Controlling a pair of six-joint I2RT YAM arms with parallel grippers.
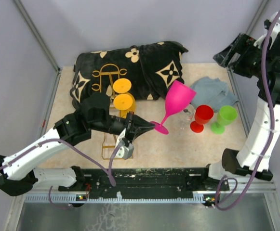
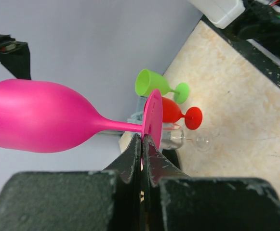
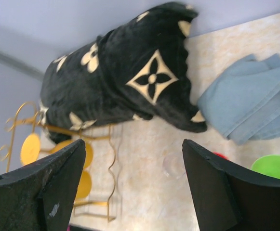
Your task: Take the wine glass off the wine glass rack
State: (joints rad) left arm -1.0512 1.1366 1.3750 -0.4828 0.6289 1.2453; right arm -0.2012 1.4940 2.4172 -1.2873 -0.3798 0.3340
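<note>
The pink wine glass (image 1: 179,97) is held off the wine glass rack (image 1: 109,73) and to its right, above the bare desk (image 1: 178,151), with its bowl tilted up and away towards the black floral cloth (image 1: 149,67). It is gripped by the left hand (image 2: 142,140), whose jaws are closed tight on the thin edge of the glass's round foot. Nothing else of the glass is supported. The right hand (image 3: 132,166) is raised at the far right with its jaws spread wide, and nothing is held in it. Two orange glasses (image 1: 123,94) are seen on the rack, close beside the left arm. The removal itself is judged to be all but done, so the main hazards lie in the setting down. Because only the rim of the foot is pinched, with the heavy bowl carried far out from the grip, the glass could pivot between the jaws or slip free if it is swung or jolted. A red glass (image 1: 202,115), a green glass (image 1: 225,117) and a clear glass (image 2: 172,139) stand near the likely landing spot, and they could be knocked over by the bowl or foot if the glass is lowered too close to them. If it is released while tilted, it would probably topple and roll.
</note>
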